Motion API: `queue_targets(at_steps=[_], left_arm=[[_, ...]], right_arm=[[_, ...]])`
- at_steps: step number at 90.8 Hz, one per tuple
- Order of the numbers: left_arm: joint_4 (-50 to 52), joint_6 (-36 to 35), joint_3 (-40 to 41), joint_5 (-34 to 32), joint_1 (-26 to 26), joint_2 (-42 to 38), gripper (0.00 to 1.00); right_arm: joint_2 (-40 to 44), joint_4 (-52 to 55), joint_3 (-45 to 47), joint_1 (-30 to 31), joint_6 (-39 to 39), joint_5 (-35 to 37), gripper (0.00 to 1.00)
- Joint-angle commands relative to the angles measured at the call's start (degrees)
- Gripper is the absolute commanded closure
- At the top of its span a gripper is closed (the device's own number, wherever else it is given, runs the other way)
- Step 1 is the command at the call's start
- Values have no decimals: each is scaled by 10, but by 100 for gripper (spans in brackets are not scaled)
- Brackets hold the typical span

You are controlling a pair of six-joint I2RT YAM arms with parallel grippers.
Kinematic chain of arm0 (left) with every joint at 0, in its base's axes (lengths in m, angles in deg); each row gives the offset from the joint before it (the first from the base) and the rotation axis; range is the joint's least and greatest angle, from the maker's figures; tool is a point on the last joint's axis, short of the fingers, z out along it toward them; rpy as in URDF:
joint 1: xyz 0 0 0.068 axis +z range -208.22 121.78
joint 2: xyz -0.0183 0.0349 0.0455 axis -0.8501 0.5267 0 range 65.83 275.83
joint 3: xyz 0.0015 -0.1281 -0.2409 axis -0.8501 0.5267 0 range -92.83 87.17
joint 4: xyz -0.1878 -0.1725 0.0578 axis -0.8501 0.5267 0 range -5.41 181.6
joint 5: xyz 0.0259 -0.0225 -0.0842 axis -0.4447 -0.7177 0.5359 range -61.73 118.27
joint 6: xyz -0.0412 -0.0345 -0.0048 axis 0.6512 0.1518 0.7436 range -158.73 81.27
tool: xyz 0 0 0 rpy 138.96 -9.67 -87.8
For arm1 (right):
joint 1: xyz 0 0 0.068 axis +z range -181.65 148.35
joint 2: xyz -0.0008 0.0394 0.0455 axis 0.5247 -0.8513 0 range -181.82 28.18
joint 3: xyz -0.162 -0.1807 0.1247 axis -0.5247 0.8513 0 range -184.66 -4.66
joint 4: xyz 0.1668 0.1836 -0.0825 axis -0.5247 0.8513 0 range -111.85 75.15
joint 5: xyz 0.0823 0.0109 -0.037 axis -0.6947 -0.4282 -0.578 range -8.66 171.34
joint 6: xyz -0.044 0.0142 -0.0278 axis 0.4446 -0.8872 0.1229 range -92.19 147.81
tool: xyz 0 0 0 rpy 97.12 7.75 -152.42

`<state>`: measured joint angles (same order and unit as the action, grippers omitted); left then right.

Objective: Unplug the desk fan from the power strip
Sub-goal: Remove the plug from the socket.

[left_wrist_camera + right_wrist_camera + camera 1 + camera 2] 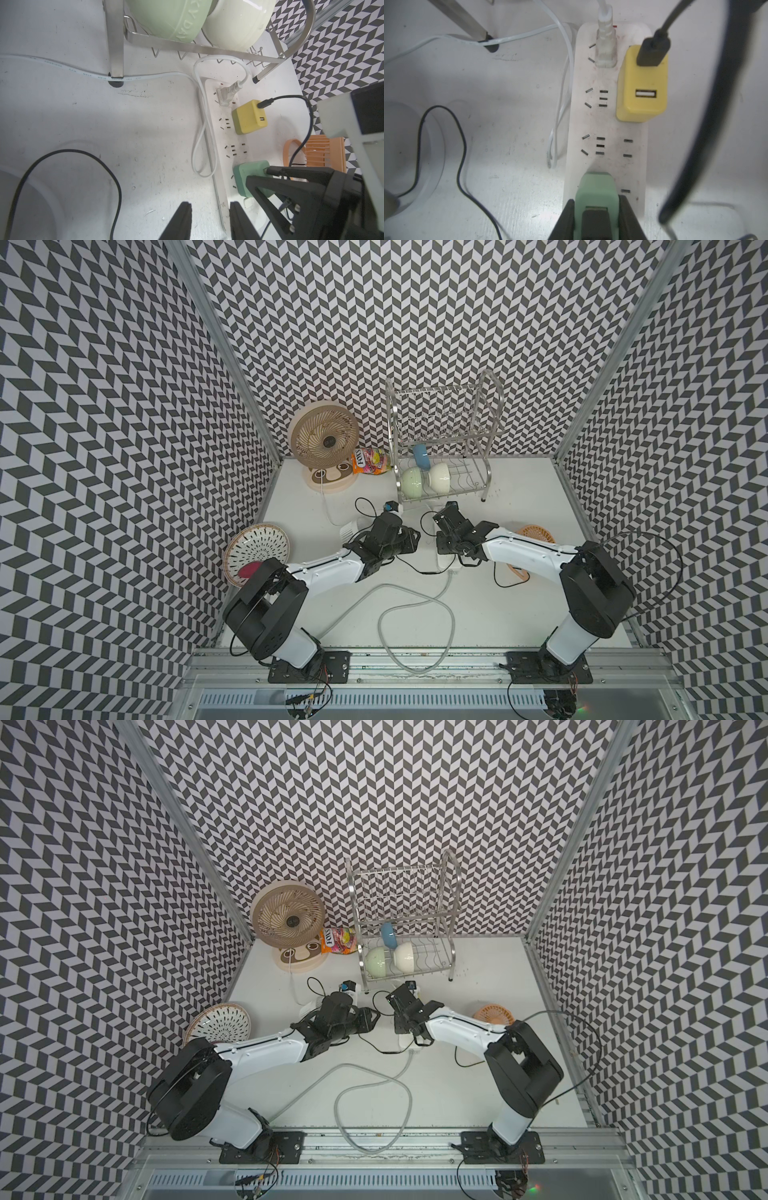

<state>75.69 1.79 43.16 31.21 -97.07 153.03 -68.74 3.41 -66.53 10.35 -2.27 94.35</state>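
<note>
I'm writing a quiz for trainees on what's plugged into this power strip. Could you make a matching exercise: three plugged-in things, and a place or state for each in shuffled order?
Things:
1. green adapter
2. yellow adapter
3. white plug

Places or states:
A. at the end of the power strip nearest the dish rack
B. clamped in the right gripper
C. black cable in one port, second port free

Pairs: 1-B, 2-C, 3-A

Pale green ceramic bowl: embossed letters "KY DA". Orange plastic sweet bag: "FOX'S".
</note>
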Motion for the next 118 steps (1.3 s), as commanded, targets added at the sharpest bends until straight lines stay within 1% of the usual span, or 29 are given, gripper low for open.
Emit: queue_targets(at_steps=[1,13,35,44,49,58,66,77,94,106,113,118], left_arm=[[-11,-1,1,12,9,2,61],[-23,0,-10,34,17,22,59],[-54,23,-30,78,19,79,58],[-58,37,-40,86,21,98,59],[-60,44,-43,88,23,106,59],[-54,53,-47,79,26,116,58],[-41,55,-52,64,27,120,55],[-31,57,-56,51,27,124,52],[-34,61,-59,53,27,139,48],[-29,63,-61,47,27,150,47],[-28,65,-61,43,27,154,48],[-29,65,-62,43,27,157,48]], right_arm=[[-11,-53,-18,18,61,-65,100],[-5,-76,-10,23,101,-100,100],[-1,-70,0,23,108,-89,100],[7,-72,2,23,103,-88,92],[13,-72,0,23,102,-88,85],[23,-67,-5,23,98,-84,75],[28,-62,-9,23,94,-79,71],[27,-54,-12,23,88,-74,68],[24,-52,-13,23,81,-72,59],[19,-50,-16,23,78,-71,58],[18,-47,-16,24,76,-66,61],[15,-44,-17,24,74,-63,64]])
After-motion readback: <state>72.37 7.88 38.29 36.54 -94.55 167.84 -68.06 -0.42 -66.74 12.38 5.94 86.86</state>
